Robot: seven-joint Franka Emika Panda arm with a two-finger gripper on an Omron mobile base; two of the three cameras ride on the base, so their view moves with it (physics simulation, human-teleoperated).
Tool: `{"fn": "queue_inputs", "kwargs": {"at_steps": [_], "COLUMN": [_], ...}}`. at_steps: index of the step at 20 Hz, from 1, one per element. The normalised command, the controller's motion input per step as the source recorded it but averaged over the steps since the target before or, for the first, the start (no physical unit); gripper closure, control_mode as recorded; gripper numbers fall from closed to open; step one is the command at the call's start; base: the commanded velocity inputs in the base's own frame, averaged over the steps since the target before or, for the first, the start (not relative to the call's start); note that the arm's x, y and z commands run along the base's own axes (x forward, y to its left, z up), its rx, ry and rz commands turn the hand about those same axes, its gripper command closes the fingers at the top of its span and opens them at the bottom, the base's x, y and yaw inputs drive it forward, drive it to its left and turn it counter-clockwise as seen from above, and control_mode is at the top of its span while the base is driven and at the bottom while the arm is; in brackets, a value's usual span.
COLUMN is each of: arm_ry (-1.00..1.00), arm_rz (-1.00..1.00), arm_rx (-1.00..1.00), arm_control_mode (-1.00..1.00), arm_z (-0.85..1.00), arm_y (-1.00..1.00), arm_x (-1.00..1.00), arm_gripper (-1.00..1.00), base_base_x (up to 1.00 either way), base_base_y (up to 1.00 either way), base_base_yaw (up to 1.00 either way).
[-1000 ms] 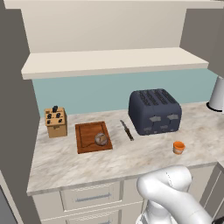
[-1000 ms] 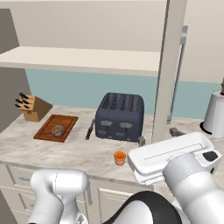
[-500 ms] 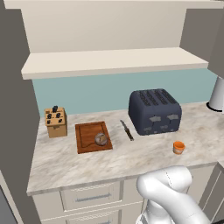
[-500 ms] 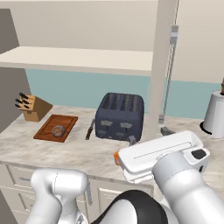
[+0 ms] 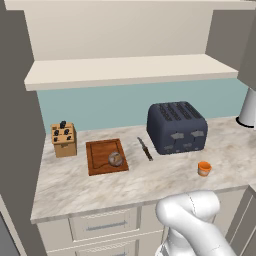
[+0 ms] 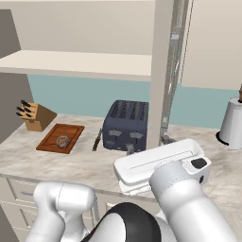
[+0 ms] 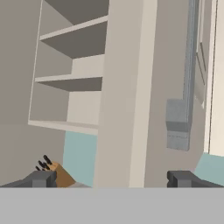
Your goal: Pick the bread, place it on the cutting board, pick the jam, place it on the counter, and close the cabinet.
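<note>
Bread (image 5: 115, 159), a small round dark brown loaf, sits on the flat reddish-brown wooden cutting board (image 5: 100, 162) near its right edge; the board lies on the beige marbled stone counter (image 5: 150, 180), just right of the light wooden knife block (image 5: 63, 140); a dark-handled knife (image 5: 145, 148) lies between the board and the dark blue four-slot toaster (image 5: 176, 127); the small orange jam jar (image 5: 204, 168) stands on the counter in front of the toaster's right end, apart from it; the large cream upper cabinet (image 7: 70, 74) is open, its bare shelves showing in the hand view, with the edge of its panelled door (image 7: 127, 92) and long silver bar handle (image 7: 189, 74) right before the camera; the two-finger gripper (image 7: 112, 178) has its dark fingertips (image 7: 41, 178) spread wide apart, holding nothing, with the door edge seen between them; a white cylindrical appliance (image 6: 232, 124) stands far right on the counter.
</note>
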Motion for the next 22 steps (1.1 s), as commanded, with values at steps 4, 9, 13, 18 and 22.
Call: {"fn": "queue_inputs", "kwargs": {"at_steps": [4, 9, 13, 18, 22], "arm_ry": [0.00, 0.00, 0.00, -0.01, -0.01], "arm_rz": [0.00, 0.00, 0.00, 0.00, 0.00], "arm_rx": [0.00, 0.00, 0.00, 0.00, 0.00], "arm_control_mode": [-1.00, -1.00, -1.00, -1.00, -1.00], "arm_z": [0.06, 0.06, 0.09, 0.13, 0.10], "arm_y": [0.25, 0.24, 0.23, 0.23, 0.25], "arm_x": [0.00, 0.00, 0.04, 0.04, 0.04], "arm_gripper": [-1.00, -1.00, -1.00, -1.00, -1.00], "base_base_x": [0.00, 0.00, 0.00, 0.00, 0.00], "base_base_y": [0.00, 0.00, 0.00, 0.00, 0.00], "base_base_yaw": [0.00, 0.00, 0.00, 0.00, 0.00]}}
